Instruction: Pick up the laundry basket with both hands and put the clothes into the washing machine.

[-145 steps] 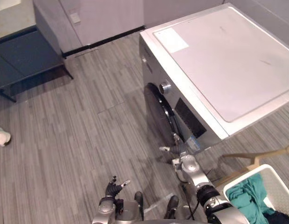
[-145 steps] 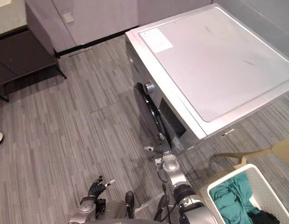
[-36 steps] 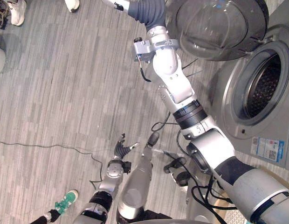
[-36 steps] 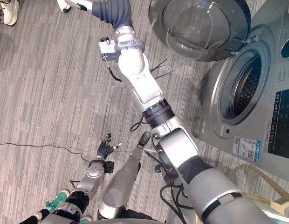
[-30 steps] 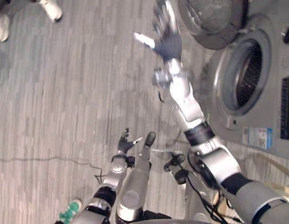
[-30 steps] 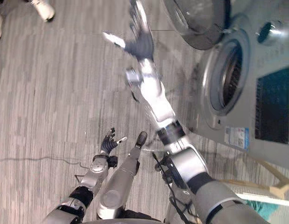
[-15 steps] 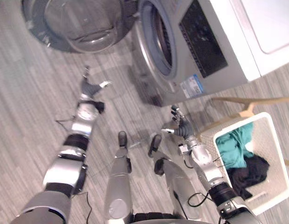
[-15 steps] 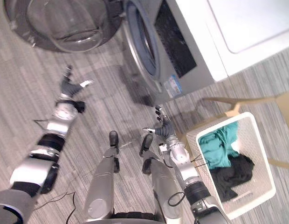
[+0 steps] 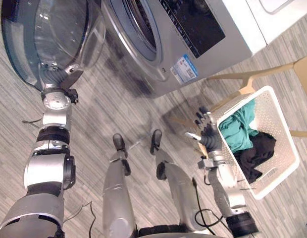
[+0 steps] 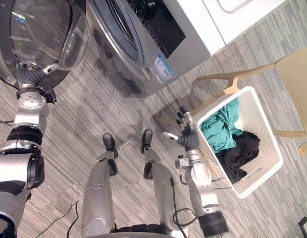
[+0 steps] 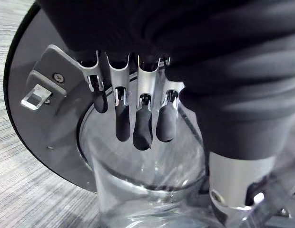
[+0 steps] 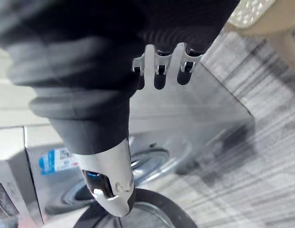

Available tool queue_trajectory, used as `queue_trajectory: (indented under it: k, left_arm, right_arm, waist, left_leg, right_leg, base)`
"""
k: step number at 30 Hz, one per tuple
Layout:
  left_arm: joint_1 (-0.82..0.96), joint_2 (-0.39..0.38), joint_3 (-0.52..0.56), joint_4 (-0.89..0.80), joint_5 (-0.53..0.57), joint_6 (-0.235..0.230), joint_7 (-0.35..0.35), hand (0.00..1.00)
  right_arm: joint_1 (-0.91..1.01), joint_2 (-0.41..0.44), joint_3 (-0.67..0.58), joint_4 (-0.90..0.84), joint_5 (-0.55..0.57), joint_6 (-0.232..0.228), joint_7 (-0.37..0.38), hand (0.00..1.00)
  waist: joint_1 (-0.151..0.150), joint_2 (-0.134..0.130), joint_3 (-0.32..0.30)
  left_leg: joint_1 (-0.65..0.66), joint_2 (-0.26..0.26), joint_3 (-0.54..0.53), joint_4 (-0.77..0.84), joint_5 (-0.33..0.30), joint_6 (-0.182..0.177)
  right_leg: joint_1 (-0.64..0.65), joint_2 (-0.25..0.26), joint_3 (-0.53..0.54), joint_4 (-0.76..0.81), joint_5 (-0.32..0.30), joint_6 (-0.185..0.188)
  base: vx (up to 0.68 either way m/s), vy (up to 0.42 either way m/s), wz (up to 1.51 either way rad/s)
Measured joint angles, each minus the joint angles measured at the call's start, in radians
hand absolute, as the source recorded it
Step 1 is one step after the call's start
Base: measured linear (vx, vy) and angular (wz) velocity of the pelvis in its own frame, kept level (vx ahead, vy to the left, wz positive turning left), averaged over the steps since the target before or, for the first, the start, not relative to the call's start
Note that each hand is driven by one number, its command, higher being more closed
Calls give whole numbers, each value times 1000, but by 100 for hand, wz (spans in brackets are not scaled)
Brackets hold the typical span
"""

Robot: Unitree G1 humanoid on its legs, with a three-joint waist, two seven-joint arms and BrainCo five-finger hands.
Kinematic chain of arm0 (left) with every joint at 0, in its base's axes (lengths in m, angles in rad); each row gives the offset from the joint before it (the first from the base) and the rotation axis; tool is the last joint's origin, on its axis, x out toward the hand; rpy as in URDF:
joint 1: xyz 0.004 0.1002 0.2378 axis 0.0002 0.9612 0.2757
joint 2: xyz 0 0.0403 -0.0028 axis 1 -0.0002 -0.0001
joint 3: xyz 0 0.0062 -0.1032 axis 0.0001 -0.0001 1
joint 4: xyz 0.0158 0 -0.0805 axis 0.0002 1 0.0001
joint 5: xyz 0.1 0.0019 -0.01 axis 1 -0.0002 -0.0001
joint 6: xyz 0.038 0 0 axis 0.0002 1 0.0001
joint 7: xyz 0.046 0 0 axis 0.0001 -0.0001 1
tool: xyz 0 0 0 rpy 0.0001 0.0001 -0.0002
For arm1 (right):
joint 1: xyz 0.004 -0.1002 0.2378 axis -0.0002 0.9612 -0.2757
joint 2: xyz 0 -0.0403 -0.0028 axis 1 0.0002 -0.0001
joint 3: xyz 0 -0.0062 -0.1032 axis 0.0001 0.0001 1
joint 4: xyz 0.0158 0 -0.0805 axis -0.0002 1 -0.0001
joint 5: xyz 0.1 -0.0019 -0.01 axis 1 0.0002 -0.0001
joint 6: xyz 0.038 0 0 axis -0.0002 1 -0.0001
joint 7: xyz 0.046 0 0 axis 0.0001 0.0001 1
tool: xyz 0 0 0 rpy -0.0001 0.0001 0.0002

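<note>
Overhead, left eye view: laundry basket point(image 9: 286, 133) holding clothes point(image 9: 238, 133) at right, right hand point(image 9: 209, 137) spread open beside it; left hand point(image 9: 61, 76) at the washer door point(image 9: 29, 44), upper left. Left wrist view: fingers point(image 11: 141, 124) relaxed, empty. Right wrist view: fingers point(image 12: 159, 72) straight, empty.

No legible print; sticker point(image 9: 184, 69) on washing machine point(image 9: 237, 42) too small

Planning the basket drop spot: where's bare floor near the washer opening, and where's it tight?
Bare floor lies between the washing machine front and the laundry basket, by the right hand. More lies beside the open door, near the left hand. Crowded: the basket's far side, where the chair stands.
</note>
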Motion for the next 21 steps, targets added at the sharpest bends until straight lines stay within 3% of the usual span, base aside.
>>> queue_trajectory:
  k: [3,6,10,15,19,21]
  left_arm:
    - [34,-19,0,-77,0,-2,6,0]
    - [123,-127,-16,-183,0,-25,27,0]
    - [395,-291,-95,-287,0,-51,42,0]
    - [672,-384,-205,-276,14,-51,-4,0]
    - [808,-426,-237,-140,91,-49,-50,0]
    - [877,-434,-237,-77,121,-47,-67,0]
  right_arm:
    - [0,15,-3,-43,-2,-7,-19,0]
    - [-5,43,-6,-59,-29,-12,-56,0]
    - [-10,65,-20,-52,-94,-16,-103,0]
    - [-12,46,-34,10,-182,-7,-125,0]
    - [-10,21,-52,56,-251,12,-124,0]
    - [-9,21,-48,59,-289,16,-122,0]
  waist:
    - [8,1,0]
    - [31,2,1]
    - [32,5,1]
    - [30,21,-2]
    - [28,69,-95]
    - [25,95,-136]
  left_leg:
    - [6,-2,-3,-2,0,0]
    - [51,-16,-3,-7,1,-1]
    - [192,-61,-3,-72,2,-3]
    - [313,-97,0,-138,4,-6]
    - [392,-107,44,-180,0,-1]
    - [476,-101,117,-200,-19,0]
  right_leg:
    - [0,-5,-8,20,-6,-8]
    - [16,-26,-16,85,-43,-35]
    - [92,-73,-21,176,-126,-29]
    - [171,-101,-17,202,-166,-18]
    - [222,-96,28,164,-165,-1]
    - [276,-75,98,117,-140,6]
  base:
    - [67,2,8]
    - [97,14,18]
    - [82,7,25]
    - [75,-1,12]
    - [133,31,-25]
    - [106,73,-106]
